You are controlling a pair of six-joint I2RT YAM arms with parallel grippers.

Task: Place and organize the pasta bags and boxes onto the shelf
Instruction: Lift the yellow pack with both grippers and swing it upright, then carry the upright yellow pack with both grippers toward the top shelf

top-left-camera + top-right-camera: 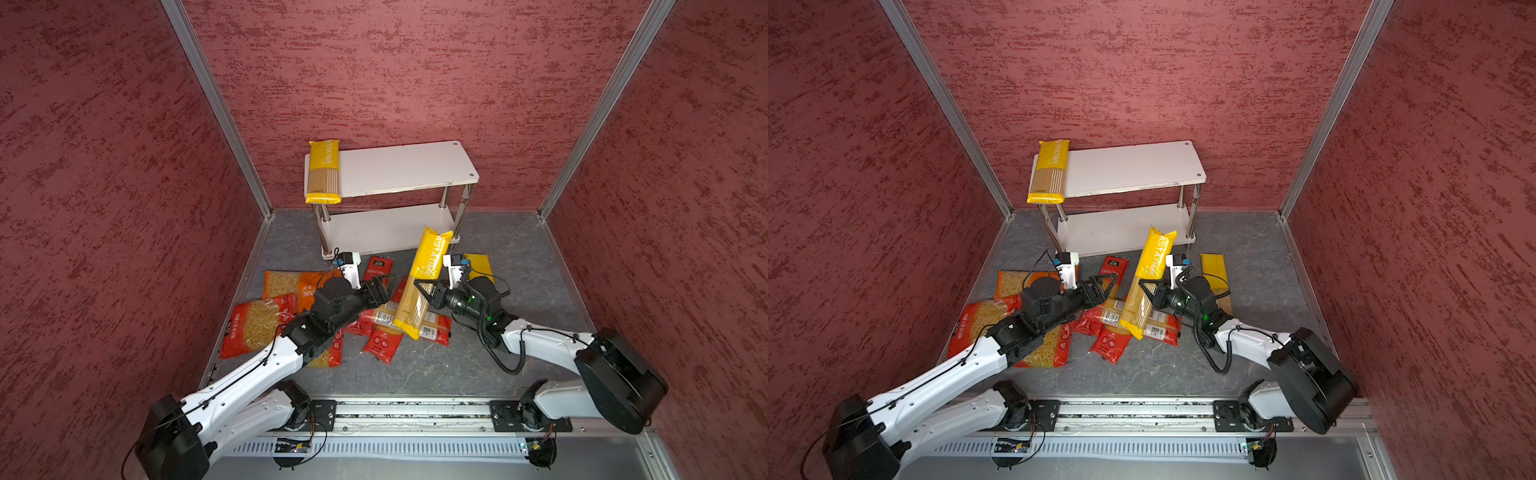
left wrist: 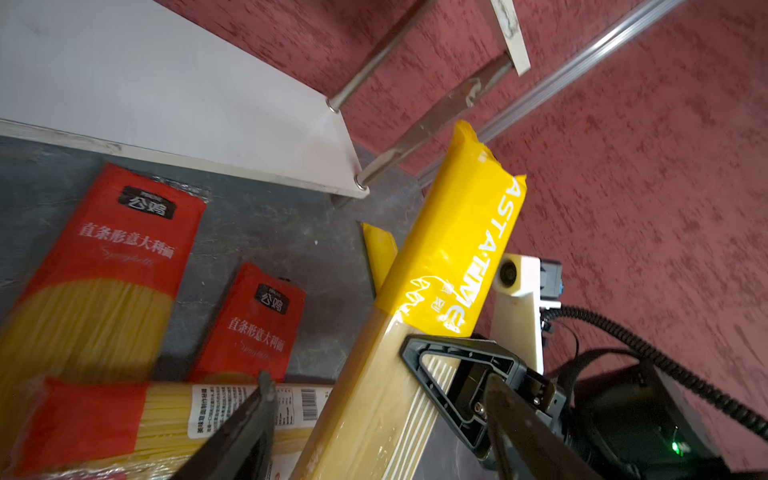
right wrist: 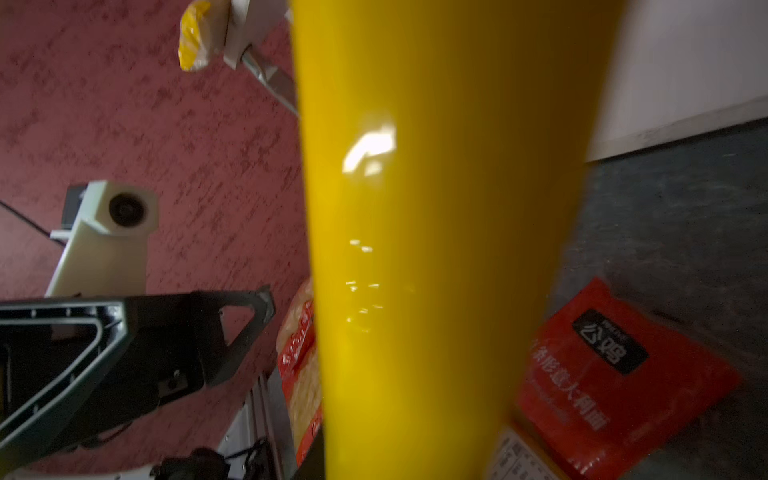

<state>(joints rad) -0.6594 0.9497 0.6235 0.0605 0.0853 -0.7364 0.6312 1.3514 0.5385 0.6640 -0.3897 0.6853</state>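
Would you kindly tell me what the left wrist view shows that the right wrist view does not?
Left wrist only: the right gripper shut on the long yellow PASTATIME spaghetti pack, its white lettering, a second yellow pack on the floor. Right wrist only: a third yellow pack on the white two-tier shelf's top board, a red short-pasta bag. Both: the held pack, the lower board, red spaghetti bags.

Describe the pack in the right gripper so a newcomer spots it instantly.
Start at the white two-tier shelf by the back wall. Just in front, the yellow PASTATIME spaghetti pack sits tilted above the red bags, clamped in the right gripper. Its yellow twins, shelf-top pack and floor pack, lie flat.
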